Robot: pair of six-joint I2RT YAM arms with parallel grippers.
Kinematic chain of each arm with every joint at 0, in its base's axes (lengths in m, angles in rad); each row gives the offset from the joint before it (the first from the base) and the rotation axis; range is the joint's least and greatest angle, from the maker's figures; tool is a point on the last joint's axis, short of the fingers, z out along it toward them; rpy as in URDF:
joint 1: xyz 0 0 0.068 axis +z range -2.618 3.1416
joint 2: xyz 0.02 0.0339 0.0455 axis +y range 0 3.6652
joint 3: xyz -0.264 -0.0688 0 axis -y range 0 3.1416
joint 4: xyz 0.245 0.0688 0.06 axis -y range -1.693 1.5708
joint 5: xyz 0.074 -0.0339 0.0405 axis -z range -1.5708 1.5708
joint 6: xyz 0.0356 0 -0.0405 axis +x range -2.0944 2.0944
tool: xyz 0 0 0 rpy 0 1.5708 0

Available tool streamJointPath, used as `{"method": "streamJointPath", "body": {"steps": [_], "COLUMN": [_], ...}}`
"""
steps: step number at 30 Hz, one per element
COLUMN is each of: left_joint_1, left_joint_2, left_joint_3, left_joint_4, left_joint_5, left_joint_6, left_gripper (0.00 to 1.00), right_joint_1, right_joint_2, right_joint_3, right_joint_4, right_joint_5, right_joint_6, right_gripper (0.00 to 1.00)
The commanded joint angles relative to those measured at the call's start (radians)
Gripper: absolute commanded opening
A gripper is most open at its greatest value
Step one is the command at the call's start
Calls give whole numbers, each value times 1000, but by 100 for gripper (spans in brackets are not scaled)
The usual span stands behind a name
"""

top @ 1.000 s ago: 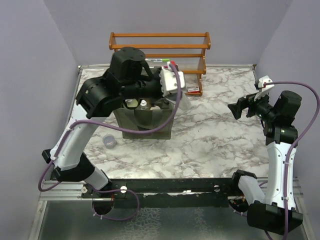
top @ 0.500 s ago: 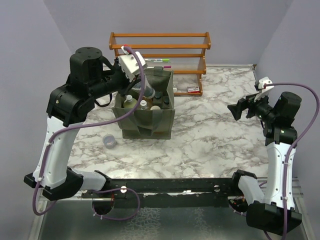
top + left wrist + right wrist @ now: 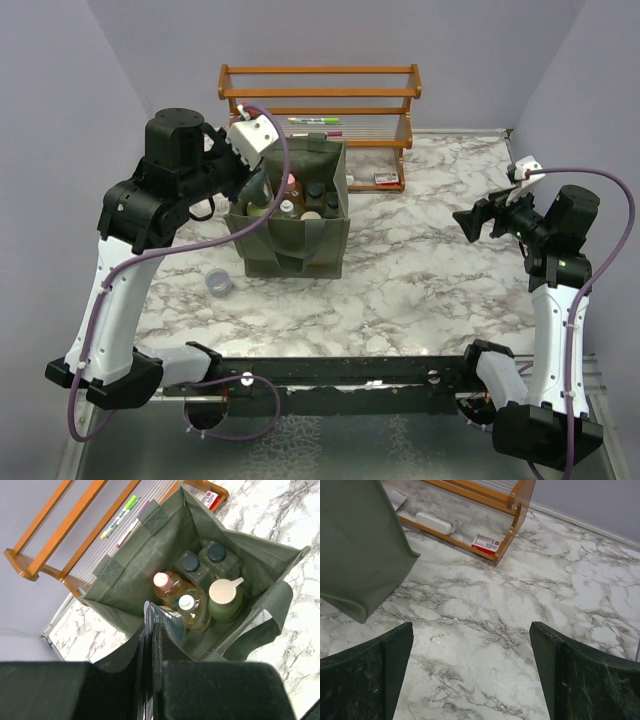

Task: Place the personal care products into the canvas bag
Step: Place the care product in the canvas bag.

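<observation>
The left end effector (image 3: 152, 642) is pinched almost closed on the top edge of the grey pouch (image 3: 171, 621). The pouch hangs from it at the left side of the bag's (image 3: 125, 560) open mouth. From where I stand its lower end looks to be just inside the rim, though I can't tell whether it touches anything. Below it 6 bottles (image 3: 186, 605) stand upright and packed close: 2 black-capped ones at the far side, a green pump bottle, an amber one, an orange one with a pink cap and a pale yellow-green one partly hidden by the pouch.

The right end effector (image 3: 470, 652) is spread wide with nothing in it, hovering over bare desk (image 3: 485, 605) well to the right of the bag.

The pouch looks light, soft and crinkly. Its slick film could slide out of a pinch, so the flat seam at the top is the sensible place to hold it. I'd expect it to flop and fold into the gap beside the bottles, not stand up. The bag is limp canvas, and its walls may sag inward. I'd judge the task close to done.
</observation>
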Motion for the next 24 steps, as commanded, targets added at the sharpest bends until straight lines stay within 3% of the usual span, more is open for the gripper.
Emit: {"method": "streamJointPath", "body": {"steps": [1,14,24], "left_joint_1": [19,54,56], "left_joint_2": [-60,1,28], "left_joint_3": [5,45,18], "left_joint_4": [61,-54,-127], "left_joint_5": [27,66,73], "left_joint_6": [-11,-125,-128], "left_gripper": [0,0,0], "right_joint_1": [-10,-15,-16], "right_joint_2": [-13,-6,-4], "right_joint_3": [-5,2,-8], "right_joint_4": [36,34,41], "right_joint_5": [-28,-41,-44], "right_joint_6": [8,13,13], "right_gripper": [100,100,100]}}
